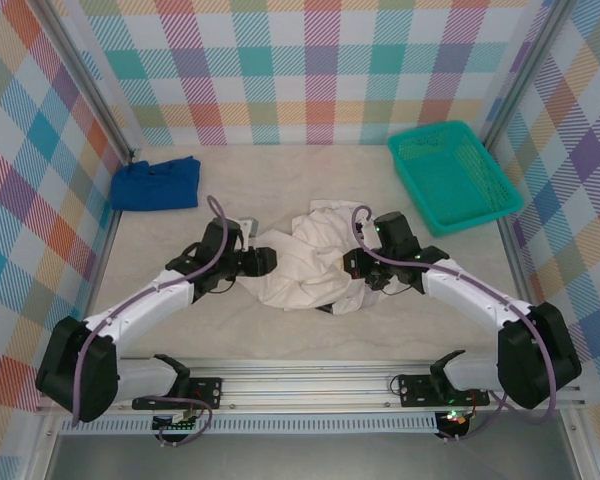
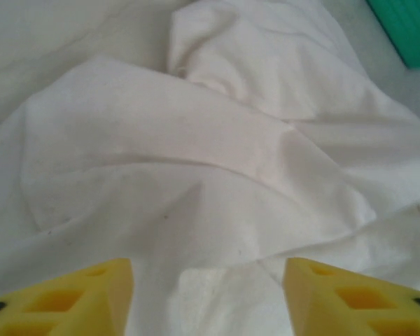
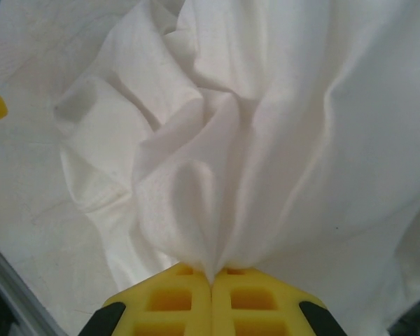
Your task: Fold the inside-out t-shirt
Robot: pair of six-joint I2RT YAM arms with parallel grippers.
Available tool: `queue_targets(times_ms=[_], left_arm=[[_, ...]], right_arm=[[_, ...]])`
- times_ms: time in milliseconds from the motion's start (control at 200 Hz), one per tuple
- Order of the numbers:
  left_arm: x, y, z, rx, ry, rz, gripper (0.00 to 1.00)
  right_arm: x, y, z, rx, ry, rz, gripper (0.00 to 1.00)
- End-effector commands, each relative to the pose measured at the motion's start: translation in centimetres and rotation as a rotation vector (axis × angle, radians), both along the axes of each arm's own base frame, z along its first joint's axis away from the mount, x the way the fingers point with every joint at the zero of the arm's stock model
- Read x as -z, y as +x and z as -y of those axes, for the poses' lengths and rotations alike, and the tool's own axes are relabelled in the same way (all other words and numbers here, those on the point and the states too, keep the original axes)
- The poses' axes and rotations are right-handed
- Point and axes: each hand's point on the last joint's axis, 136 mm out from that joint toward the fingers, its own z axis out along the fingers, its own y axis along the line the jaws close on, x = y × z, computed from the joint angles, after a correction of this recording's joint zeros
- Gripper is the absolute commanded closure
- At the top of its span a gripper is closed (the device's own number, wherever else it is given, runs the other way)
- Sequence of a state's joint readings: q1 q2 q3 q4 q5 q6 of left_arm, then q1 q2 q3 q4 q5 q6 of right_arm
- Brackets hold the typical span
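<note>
The left pincer (image 2: 210,297) hangs with its yellow fingers (image 2: 77,297) spread apart just above the rumpled white inside-out t-shirt (image 2: 196,175), gripping nothing. Beyond the cloth's folds, a teal basket (image 2: 406,28) corner sits on the counter (image 2: 416,87).

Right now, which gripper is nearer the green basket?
Right. The right gripper, shut on the t-shirt, sits below and to the left of the basket. The left gripper is open at the t-shirt's opposite side, farther left.
</note>
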State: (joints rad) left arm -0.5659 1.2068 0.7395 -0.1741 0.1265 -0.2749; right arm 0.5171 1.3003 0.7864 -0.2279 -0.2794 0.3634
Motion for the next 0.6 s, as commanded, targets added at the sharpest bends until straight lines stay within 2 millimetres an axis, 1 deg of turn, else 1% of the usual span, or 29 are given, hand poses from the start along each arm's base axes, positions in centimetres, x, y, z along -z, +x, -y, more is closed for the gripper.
queue_targets(times_ms=[0,65,90,145,220,320,410,450,495,565,595], left_arm=[[-1.4,0.1,1.6,0.118,0.137,0.170,0.33],[-0.7,0.0,3.6,0.214,0.196,0.205,0.31],[-0.5,-0.2,4.5,0.259,0.218,0.216,0.25],[0.2,-0.2,6.0,0.325,0.270,0.237,0.22],[1.0,0.4,7.7,0.381,0.319,0.255,0.21],[1.8,1.1,9.7,0.447,0.328,0.258,0.20],[2.2,2.5,11.0,0.441,0.334,0.278,0.21],[2.6,3.1,11.4,0.445,0.342,0.282,0.23],[3.2,3.5,11.8,0.452,0.349,0.276,0.29],[3.4,3.9,12.8,0.470,0.314,0.259,0.46],[3.5,3.9,13.2,0.485,0.285,0.245,0.57]], right_arm=[[-3.1,0.8,-1.9,-0.038,0.108,0.027,1.00],[-3.2,0.8,-1.9,-0.037,0.111,0.009,1.00],[-3.4,0.8,-1.8,-0.035,0.113,0.002,1.00],[-3.8,0.8,-1.8,-0.032,0.127,-0.009,1.00],[-4.5,0.7,-1.7,-0.033,0.152,-0.015,1.00],[-5.1,0.4,-1.4,-0.032,0.168,-0.019,1.00],[-5.3,0.3,-1.1,-0.027,0.170,-0.015,1.00],[-5.3,0.2,-1.0,-0.022,0.171,-0.019,1.00],[-5.3,0.2,-0.7,-0.015,0.171,-0.016,1.00],[-5.3,0.2,-0.2,0.001,0.173,-0.014,1.00],[-5.4,0.2,0.0,0.009,0.176,-0.011,1.00]])
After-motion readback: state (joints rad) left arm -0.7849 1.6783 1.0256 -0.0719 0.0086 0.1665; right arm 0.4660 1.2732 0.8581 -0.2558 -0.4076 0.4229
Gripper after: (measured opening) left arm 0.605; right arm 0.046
